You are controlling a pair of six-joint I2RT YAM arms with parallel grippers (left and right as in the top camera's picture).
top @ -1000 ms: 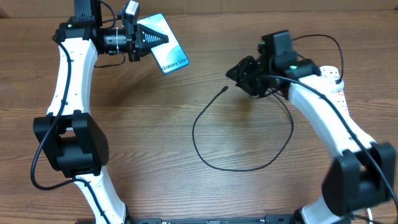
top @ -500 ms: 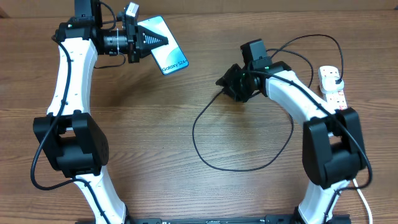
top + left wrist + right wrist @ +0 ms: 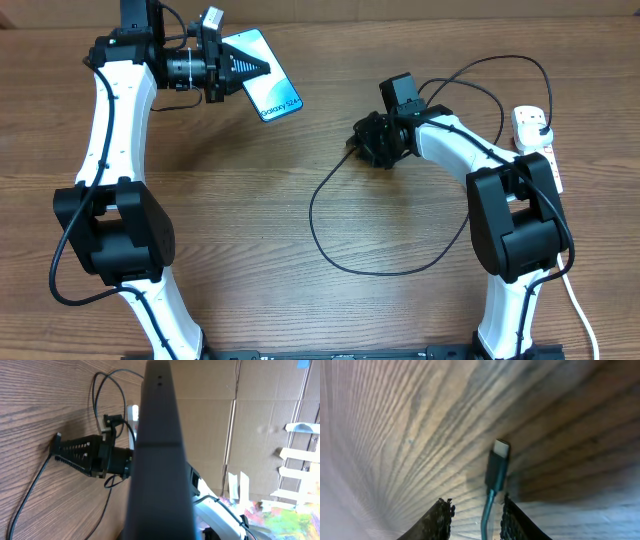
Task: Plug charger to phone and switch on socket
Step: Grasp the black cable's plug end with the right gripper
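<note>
The phone [image 3: 272, 88], its light screen reading "Galaxy S24", is held above the table at the back left, with my left gripper [image 3: 256, 65] shut on it. In the left wrist view only its dark edge [image 3: 160, 460] shows, covering the jaws. The charger [image 3: 311, 214], a thin black cable, loops across the middle of the table. My right gripper [image 3: 362, 140] is down at its connector tip [image 3: 497, 462]. There the right gripper [image 3: 476, 502] stands open, with the cable running between the two fingers. The white socket [image 3: 540, 150] lies at the far right.
A white plug [image 3: 530, 118] sits in the socket's far end, and the cable arcs behind my right arm to it. A thick white cord [image 3: 580, 310] trails off at the right edge. Cardboard walls [image 3: 260, 420] stand past the table.
My right gripper moved left to the cable's connector tip and its jaws narrowed around the cable. The left arm with the phone stayed put.
</note>
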